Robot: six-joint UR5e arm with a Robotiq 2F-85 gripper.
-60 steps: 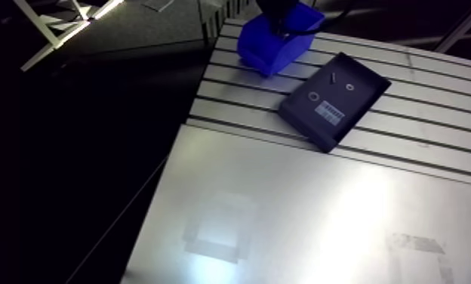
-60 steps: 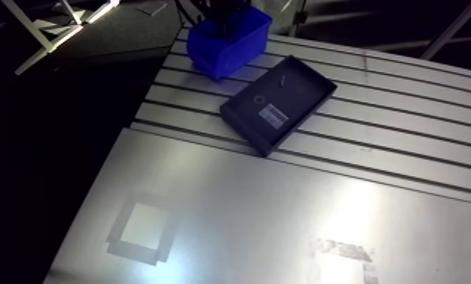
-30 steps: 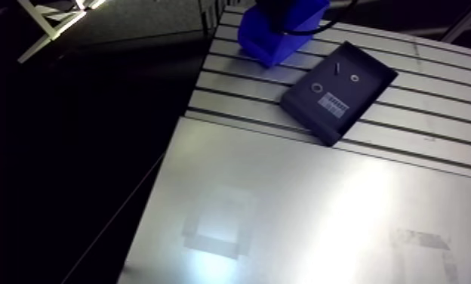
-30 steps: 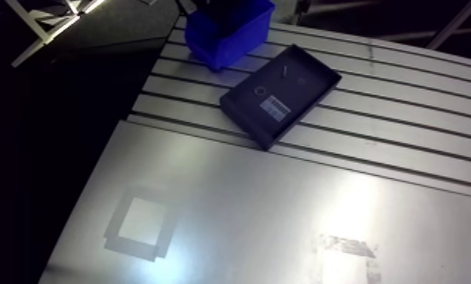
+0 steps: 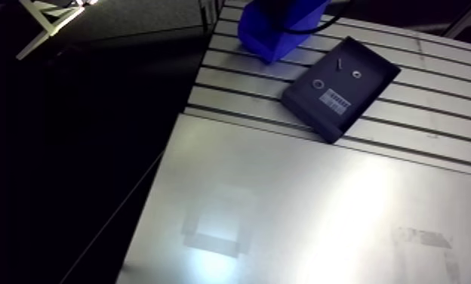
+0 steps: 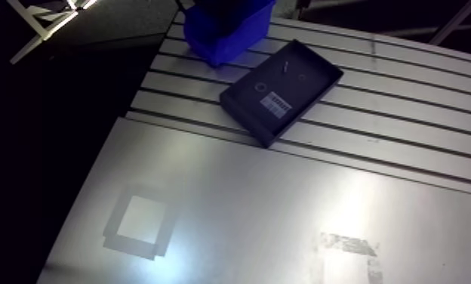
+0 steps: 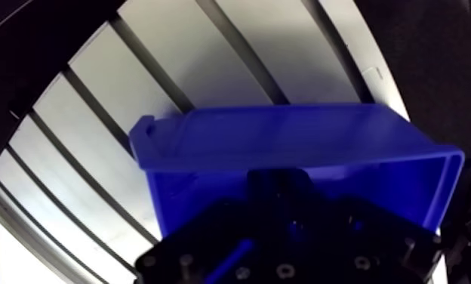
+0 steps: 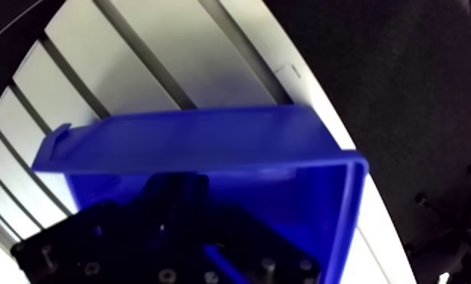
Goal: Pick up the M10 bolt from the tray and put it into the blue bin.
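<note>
Blue bin at the arm view's upper middle had the gripper down inside it, its grip impossible to tell, while a small bolt lay in the black tray just right of it

The gripper hung in the mouth of the blue bin, and its dark body hid most of the bin's inside. The bin stood on the slotted aluminium counter, one corner close to the counter's edge, its slots running away ahead of the gripper.
</note>
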